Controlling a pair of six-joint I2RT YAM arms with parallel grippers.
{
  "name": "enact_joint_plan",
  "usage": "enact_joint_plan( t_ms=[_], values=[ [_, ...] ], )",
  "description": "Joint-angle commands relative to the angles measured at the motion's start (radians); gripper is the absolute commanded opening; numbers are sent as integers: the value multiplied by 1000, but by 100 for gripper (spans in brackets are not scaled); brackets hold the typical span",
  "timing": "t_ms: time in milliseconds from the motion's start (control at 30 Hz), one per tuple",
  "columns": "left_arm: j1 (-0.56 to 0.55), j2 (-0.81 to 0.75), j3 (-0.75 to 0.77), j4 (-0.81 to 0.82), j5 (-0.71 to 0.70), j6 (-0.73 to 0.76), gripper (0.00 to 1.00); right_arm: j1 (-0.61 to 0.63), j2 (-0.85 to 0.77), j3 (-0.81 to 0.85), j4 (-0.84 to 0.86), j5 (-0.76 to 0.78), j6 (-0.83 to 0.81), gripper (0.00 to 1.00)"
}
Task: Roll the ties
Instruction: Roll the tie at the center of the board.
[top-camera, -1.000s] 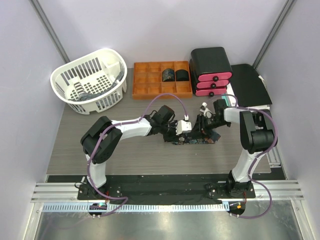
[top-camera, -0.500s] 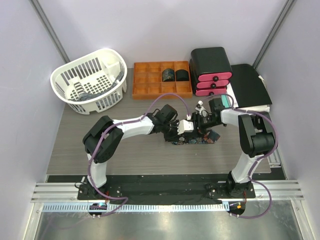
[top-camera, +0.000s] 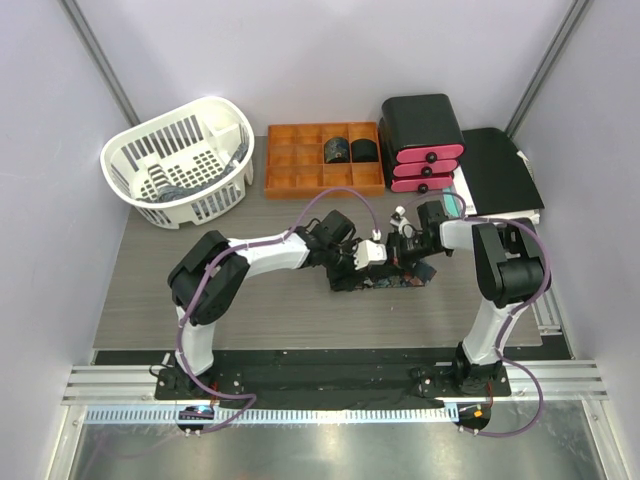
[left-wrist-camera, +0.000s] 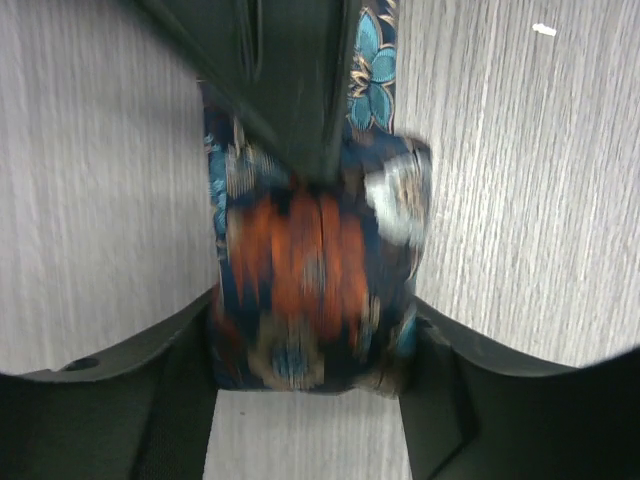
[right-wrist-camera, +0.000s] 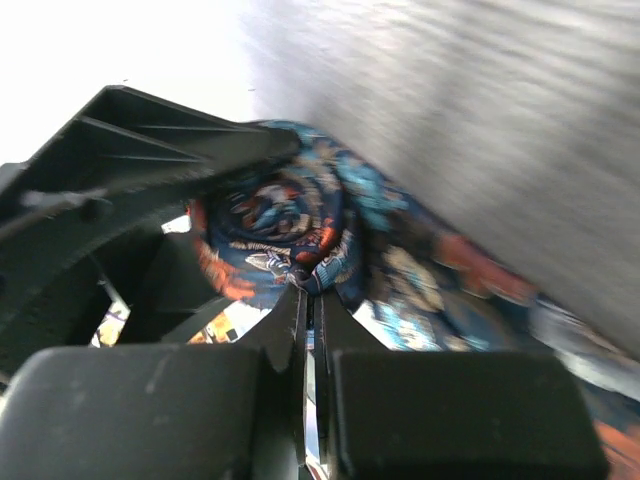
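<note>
Looking over the grey table (top-camera: 260, 310), I see both arms reaching in to meet at its middle, over 1 patterned tie (top-camera: 385, 282). That tie is partly rolled. A fat dark-blue coil with orange and teal print lies on the wood, and its flat unrolled tail runs away from the coil along the tabletop.

The left gripper (left-wrist-camera: 315, 320) has its jaws spread wide with the coil between them, 1 finger just beside each flank. The view is too blurred to show whether they touch it. The right gripper (right-wrist-camera: 310, 295) comes in from the opposite side with its 2 fingers pressed together, hardly a slit between them, and its tips are at the outer edge of the spiral. Whether any cloth is nipped there I cannot tell.

At the back of the table sits an orange tray (top-camera: 290, 160) holding 2 rolled ties (top-camera: 337, 150) side by side toward its right end. A white basket (top-camera: 200, 205) stands to the tray's left, and a black drawer unit (top-camera: 420, 115) with 3 pink fronts stands to its right.
</note>
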Motion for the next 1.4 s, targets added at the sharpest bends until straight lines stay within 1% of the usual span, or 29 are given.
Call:
enact_joint_plan(
  t_ms=[0,133,167,300,467,633,700,833,867,933,967,1000,1067,1100,1133,1167,1233,1300,1367],
  values=[
    [7,-53,-33,33,22,-57,65,-32,66,-16,-15,144,-101,1],
    [7,-75,-34,96,77,-125,69,-50,111,-7,-26,191,-132,1],
    [7,-74,-30,102,101,-131,70,-50,115,-5,-26,196,-137,1],
    [5,-47,-10,140,112,-137,73,-50,137,7,-26,201,-135,1],
    [5,-18,-10,188,180,-122,73,-50,151,16,-26,201,-126,1],
    [-5,17,1,229,170,-112,70,-44,158,12,-23,201,-115,1],
    [-11,40,15,231,160,-109,67,-38,158,9,-20,198,-111,1],
    [-30,66,47,232,95,-106,61,-22,157,9,-5,199,-83,1],
    [-33,71,52,231,86,-108,55,-19,157,10,-2,196,-80,1],
    [-33,80,62,202,71,-109,47,-12,151,13,0,187,-71,2],
    [-33,81,64,189,52,-111,38,-12,146,15,-3,184,-65,1],
    [-34,81,59,167,42,-108,34,-13,134,23,-9,182,-66,1],
    [-33,75,52,136,29,-97,24,-18,118,32,-51,172,-86,7],
    [-34,72,41,117,23,-94,22,-22,111,44,-67,164,-94,9],
    [-35,60,32,100,19,-94,19,-39,93,50,-103,156,-101,13],
    [-33,52,21,93,15,-90,14,-51,83,56,-117,143,-109,15],
    [-34,31,-10,87,-4,-91,8,-90,53,81,-146,130,-120,18],
    [-33,22,-28,87,-23,-97,6,-111,34,107,-152,118,-129,20],
    [-33,19,-34,83,-32,-100,4,-121,28,115,-152,141,-134,22]
  ],
)
